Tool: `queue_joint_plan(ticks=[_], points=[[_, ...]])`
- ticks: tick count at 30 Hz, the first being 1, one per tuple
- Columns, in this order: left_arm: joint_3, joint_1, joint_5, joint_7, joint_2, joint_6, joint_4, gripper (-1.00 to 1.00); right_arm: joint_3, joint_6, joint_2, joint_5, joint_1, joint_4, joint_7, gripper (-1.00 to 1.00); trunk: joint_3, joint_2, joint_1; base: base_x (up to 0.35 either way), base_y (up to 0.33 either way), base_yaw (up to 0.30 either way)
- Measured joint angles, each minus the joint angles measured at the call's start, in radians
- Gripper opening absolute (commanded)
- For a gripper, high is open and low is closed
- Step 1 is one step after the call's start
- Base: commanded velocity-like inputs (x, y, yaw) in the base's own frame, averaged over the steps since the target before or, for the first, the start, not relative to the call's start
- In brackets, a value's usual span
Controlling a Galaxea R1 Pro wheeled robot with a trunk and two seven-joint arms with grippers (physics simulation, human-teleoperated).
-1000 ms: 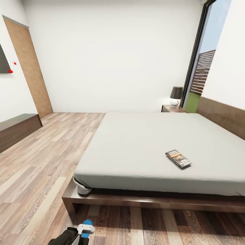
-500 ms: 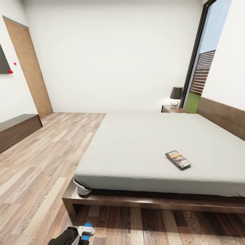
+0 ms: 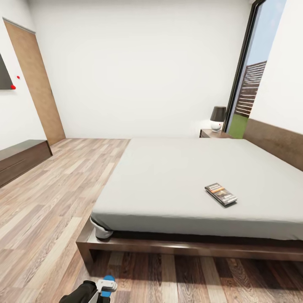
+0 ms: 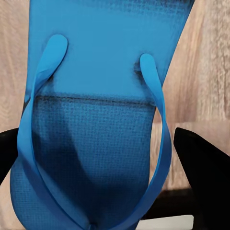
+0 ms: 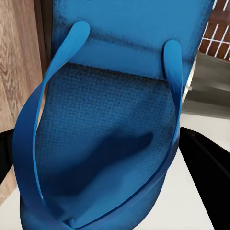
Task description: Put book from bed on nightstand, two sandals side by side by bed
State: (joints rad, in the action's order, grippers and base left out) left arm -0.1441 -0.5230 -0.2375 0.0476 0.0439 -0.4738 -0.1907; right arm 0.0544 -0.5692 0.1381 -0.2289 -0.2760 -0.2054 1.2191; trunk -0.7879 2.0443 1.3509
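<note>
The book lies flat on the light-grey mattress of the bed, close to the bed's near side edge and toward the headboard side, well apart from everything else. A nightstand stands at the far corner of the bed beside the headboard, just by the tall black-framed window, and it carries a lamp with a dark shade. Along the left wall sits a long dark-brown dresser, with a wooden door beyond it, all on the wood-plank floor. In the head view the left gripper shows low at the frame's bottom, over the floor just short of the bed's near corner, its arm reaching forward with a bit of blue between the white fingers. The left wrist view shows a blue sandal held lengthwise between the two dark jaws, strap side up, the jaws clamped on its sides above the floor planks. In the right wrist view the right gripper has its jaws closed the same way on the second sandal, strap side up, with floor planks along one side of it and a pale surface beneath it; a patch of brown slats shows past its far end.
</note>
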Motion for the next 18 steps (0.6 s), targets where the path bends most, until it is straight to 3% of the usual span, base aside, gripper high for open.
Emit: queue_joint_plan(ticks=[10, 18], points=[[0.000, 0.000, -0.001, 0.000, 0.000, 0.010, -0.002, -1.00, 0.000, 0.000, 0.000, 0.001, 0.000, 0.000, 0.000, -1.00, -0.031, 0.070, 0.038, 0.000, 0.000, 0.000], [0.002, 0.000, -0.002, 0.000, 0.000, 0.055, -0.006, -1.00, 0.000, 0.000, 0.001, 0.002, 0.000, 0.000, -0.001, -1.00, -0.056, 0.126, 0.069, 0.000, 0.000, 0.000]])
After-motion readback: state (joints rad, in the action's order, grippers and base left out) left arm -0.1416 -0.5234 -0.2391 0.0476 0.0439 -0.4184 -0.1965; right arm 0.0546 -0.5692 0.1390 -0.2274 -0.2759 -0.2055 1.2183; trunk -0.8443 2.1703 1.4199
